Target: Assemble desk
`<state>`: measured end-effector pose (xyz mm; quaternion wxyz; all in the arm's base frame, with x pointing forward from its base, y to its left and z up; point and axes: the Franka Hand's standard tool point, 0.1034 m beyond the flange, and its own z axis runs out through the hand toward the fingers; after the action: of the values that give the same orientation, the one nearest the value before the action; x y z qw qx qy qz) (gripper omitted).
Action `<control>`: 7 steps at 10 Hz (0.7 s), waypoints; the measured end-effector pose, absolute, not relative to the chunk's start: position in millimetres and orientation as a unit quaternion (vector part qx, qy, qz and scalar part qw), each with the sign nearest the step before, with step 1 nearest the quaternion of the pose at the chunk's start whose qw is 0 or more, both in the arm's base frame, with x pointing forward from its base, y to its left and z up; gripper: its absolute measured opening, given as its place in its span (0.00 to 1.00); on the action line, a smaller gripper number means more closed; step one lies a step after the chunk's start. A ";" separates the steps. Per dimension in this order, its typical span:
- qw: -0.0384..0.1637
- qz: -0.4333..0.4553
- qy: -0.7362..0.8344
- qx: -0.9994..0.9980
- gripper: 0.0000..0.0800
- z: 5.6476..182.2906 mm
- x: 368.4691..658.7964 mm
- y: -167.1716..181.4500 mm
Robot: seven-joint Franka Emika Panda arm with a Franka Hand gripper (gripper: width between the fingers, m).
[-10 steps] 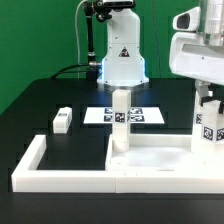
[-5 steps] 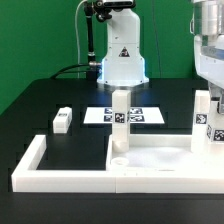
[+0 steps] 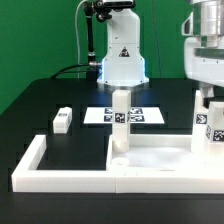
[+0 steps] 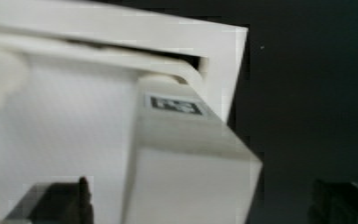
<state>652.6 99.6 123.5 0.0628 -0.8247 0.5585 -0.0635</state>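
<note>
Jaws stand apart on my wrist feed, one dark finger (image 4: 60,200) on either side of an upright leg (image 4: 185,160), with a gap on both flanks, so nothing is clamped. In the exterior view that leg (image 3: 210,128) rises at the right end of the tabletop (image 3: 160,155), which lies on the near right of the counter (image 3: 40,105) inside the border wall (image 3: 30,160). A second leg (image 3: 120,125) stands at the tabletop's left end. A third leg (image 3: 62,120) lies loose, well to the left. The marker board (image 3: 100,115) sits farther back.
</note>
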 end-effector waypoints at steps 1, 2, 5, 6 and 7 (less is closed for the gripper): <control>0.061 -0.063 0.538 -0.838 0.80 121.4 649.6 105.5; 0.059 -0.065 0.515 -0.853 0.81 121.5 649.9 103.9; 0.052 -0.070 0.433 -0.897 0.81 121.2 650.1 102.0; 0.037 -0.078 0.319 -0.944 0.81 121.2 651.6 98.5; 0.033 -0.080 0.238 -0.967 0.81 117.4 650.7 97.7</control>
<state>650.7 97.7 117.4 0.0330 -0.9675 0.2376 -0.0801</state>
